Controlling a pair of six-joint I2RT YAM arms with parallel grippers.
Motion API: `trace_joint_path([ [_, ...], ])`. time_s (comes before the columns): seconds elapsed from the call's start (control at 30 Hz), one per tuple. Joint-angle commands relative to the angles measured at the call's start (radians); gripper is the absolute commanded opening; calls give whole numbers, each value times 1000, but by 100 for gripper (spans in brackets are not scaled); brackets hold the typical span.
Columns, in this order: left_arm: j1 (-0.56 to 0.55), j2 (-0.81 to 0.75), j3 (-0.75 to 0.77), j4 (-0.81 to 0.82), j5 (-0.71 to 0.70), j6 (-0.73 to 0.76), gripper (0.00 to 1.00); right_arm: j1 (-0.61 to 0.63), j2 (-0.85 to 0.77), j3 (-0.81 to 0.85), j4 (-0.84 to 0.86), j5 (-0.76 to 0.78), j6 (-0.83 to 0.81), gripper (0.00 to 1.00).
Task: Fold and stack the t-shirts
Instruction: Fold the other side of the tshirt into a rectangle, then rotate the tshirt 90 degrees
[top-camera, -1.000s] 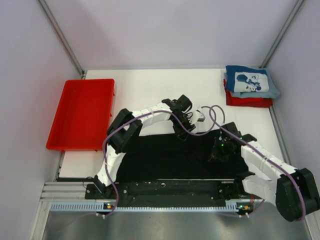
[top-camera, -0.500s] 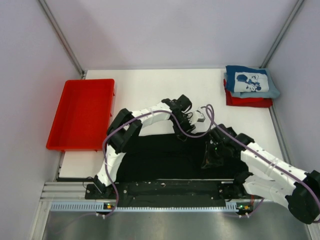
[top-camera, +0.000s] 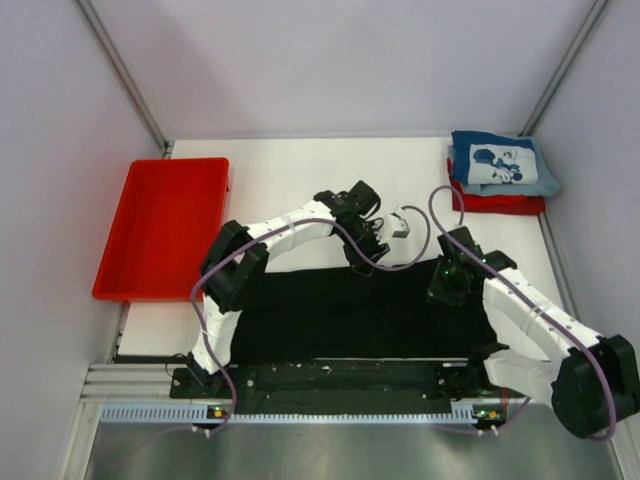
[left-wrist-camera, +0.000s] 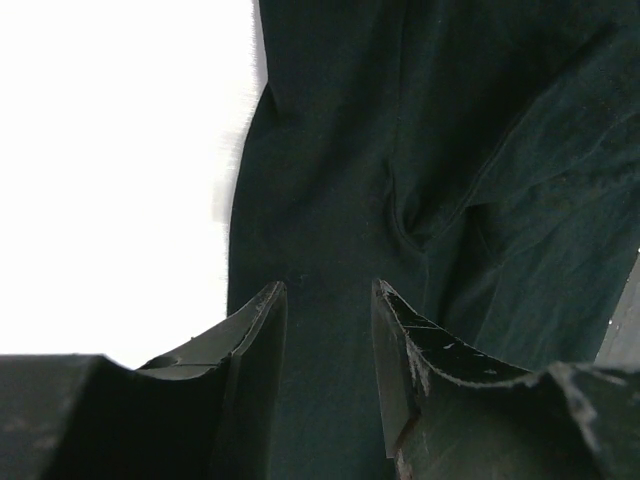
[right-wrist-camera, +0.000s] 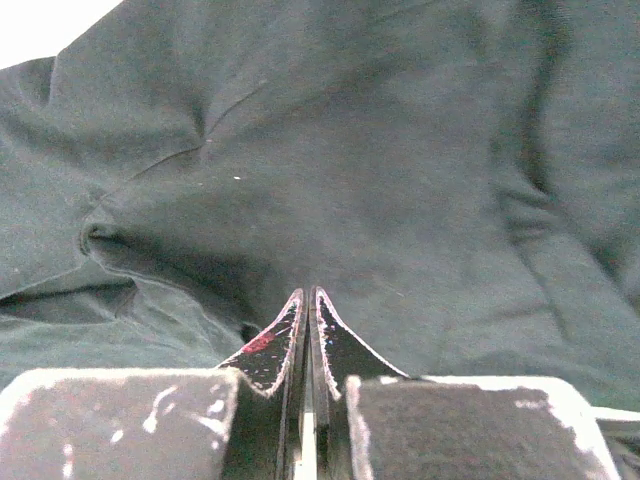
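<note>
While both arms bent over the far edge of the black t-shirt (top-camera: 350, 315) on the near tabletop (top-camera: 300, 180), the left fingers (left-wrist-camera: 250, 345) stood partly apart, the right fingers (right-wrist-camera: 335, 350) pressed together, both holding nothing.

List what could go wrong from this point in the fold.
1. The left gripper is open over a wrinkled seam of the black shirt. Closing there may catch only one layer, so the fold could drag unevenly.
2. The right gripper is shut at the cloth, but the pictures do not show whether it pinches any. If it does not, that side would likely stay behind on a lift.
</note>
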Motion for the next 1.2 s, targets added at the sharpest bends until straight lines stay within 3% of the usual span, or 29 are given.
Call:
trace_joint_path([
  [0.0,4,-56,-1,-12,12,19,44,15,106,-80,276,-210,-22,0],
  [0.23,66,-104,5,-39,15,23,45,311,214,17,359,-212,-19,0],
  [0.43,143,-165,-21,-58,13,37,45,498,301,6,358,-323,-11,0],
  [0.6,218,-231,-64,-91,21,63,45,552,307,124,128,-115,-89,0],
  [0.67,244,-268,-99,-107,0,78,45,500,231,164,65,-20,-99,0],
  [0.77,284,-326,-169,-127,-46,106,45,291,130,160,40,31,-94,0],
  [0.8,295,-349,-197,-131,-72,114,45,200,106,154,41,42,-94,5],
  [0.9,327,-407,-301,-128,-140,134,44,-41,94,143,54,96,-105,36],
  [0.93,336,-423,-343,-121,-158,138,44,-104,103,144,66,101,-118,40],
  [1.07,396,-489,-490,-81,-183,150,42,-296,147,126,202,110,-146,40],
  [1.17,442,-510,-573,-59,-198,164,41,-335,239,106,305,43,-134,35],
])
